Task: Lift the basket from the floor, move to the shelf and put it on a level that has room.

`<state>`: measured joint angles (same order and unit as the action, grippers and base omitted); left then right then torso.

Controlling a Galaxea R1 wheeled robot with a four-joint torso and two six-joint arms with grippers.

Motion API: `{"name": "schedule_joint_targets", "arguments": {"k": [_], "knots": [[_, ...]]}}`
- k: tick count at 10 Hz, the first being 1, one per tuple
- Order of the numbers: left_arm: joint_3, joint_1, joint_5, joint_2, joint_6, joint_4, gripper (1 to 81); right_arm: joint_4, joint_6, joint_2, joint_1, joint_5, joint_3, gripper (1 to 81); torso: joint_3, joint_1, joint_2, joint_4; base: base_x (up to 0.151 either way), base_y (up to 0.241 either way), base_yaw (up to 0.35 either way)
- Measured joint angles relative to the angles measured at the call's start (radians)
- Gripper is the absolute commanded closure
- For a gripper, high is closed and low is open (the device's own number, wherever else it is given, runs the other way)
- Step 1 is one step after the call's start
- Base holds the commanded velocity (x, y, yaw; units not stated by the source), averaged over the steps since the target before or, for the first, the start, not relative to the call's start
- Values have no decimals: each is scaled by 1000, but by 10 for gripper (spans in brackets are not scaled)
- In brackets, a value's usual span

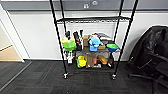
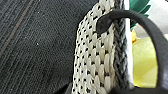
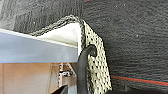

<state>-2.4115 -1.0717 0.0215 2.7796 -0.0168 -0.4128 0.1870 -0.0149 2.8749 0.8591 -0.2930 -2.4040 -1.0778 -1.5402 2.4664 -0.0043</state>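
Basket (image 2: pixel 100 57) filled both wrist views at close range. In the left wrist view its beige woven side, dark braided rim and a dark loop handle (image 2: pixel 147 27) sat right at the camera, with yellow and green contents showing past the pale lining. In the right wrist view the other end of the basket (image 3: pixel 96 57) showed the same weave, with its own loop handle (image 3: pixel 83 65) curving toward the camera and a box-like blue and tan object lying inside. Neither gripper's fingers could be made out, so whether they were spread or pinched on the handles could not be told; the nearness of both handles to the cameras suggested an arm at each end.

Dark carpet floor (image 2: pixel 37 50) lay beyond the basket in both wrist views, but whether the basket was touching it could not be told.

In the head view the shelf (image 1: pixel 92 45) stood straight ahead against the pale wall, near but not yet within reach. Its upper visible level (image 1: pixel 92 19) looked bare, while the levels under it were crowded with bowls, bottles and colourful items. An office chair stood to the right.

Judged from this, the pick-up seemed under way; the final approach and the placing remained.
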Motion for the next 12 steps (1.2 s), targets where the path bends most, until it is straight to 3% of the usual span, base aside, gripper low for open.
{"name": "schedule_joint_targets", "arguments": {"k": [6,7,10,11,12], "knots": [[2,-1,4,6,0,0,10,3,0,90,12,-3,-81,10,0,-31,50,0,0,0,0],[4,3,2,8,0,0,10,4,0,87,18,-3,-83,811,0,-31,50,0,0,0,0],[82,39,-3,-32,0,0,10,4,8,82,20,-4,-83,811,0,-31,50,0,0,0,0],[146,53,0,-63,2,-1,811,10,4,82,20,-3,-83,10,0,-31,50,0,0,0,0],[203,58,0,-100,1,0,811,11,3,82,20,-2,-83,10,0,-31,50,0,0,0,0]]}}
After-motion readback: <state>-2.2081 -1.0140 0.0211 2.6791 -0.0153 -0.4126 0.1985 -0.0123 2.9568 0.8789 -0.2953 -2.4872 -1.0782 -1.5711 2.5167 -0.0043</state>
